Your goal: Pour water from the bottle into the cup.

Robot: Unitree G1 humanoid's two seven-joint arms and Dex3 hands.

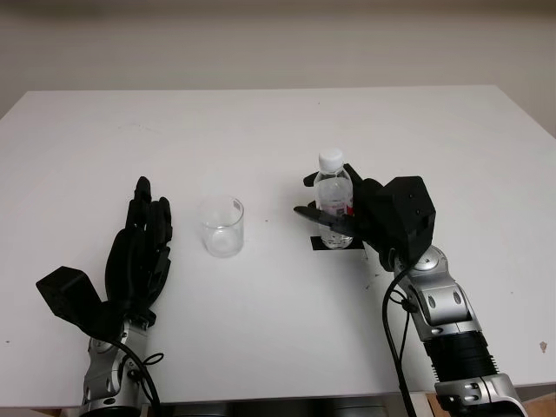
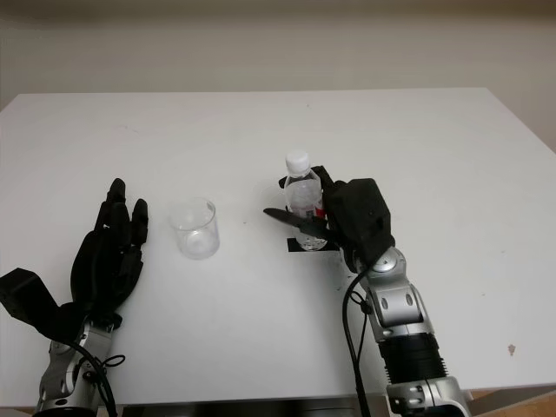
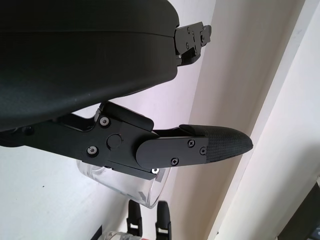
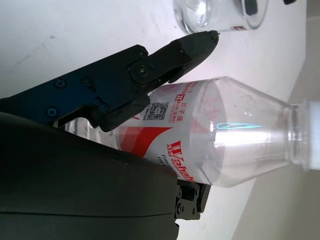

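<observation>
Here, a small clear plastic water bottle with a white cap and a red-and-white label (image 1: 334,201) is seen standing upright on a black square patch (image 1: 334,243) on the white desk (image 1: 278,130). The bottle is wrapped by the black three-fingered right hand (image 1: 352,213), whose fingers (image 4: 150,70) are curled around the labelled middle, with the palm shell pressed against the side away from the cup. In the right wrist view, one finger is laid across the label and its tip is pointed towards the cup.

A short, clear, empty glass cup (image 1: 224,228) is placed upright on the desk to the robot's left of the bottle, near it but not touching. Beyond the cup, further from the bottle, the black left hand (image 1: 139,252) is held open above the desk, with nothing gripped; one of its fingers (image 3: 200,145) is seen stretched out just beside the cup's rim.
</observation>
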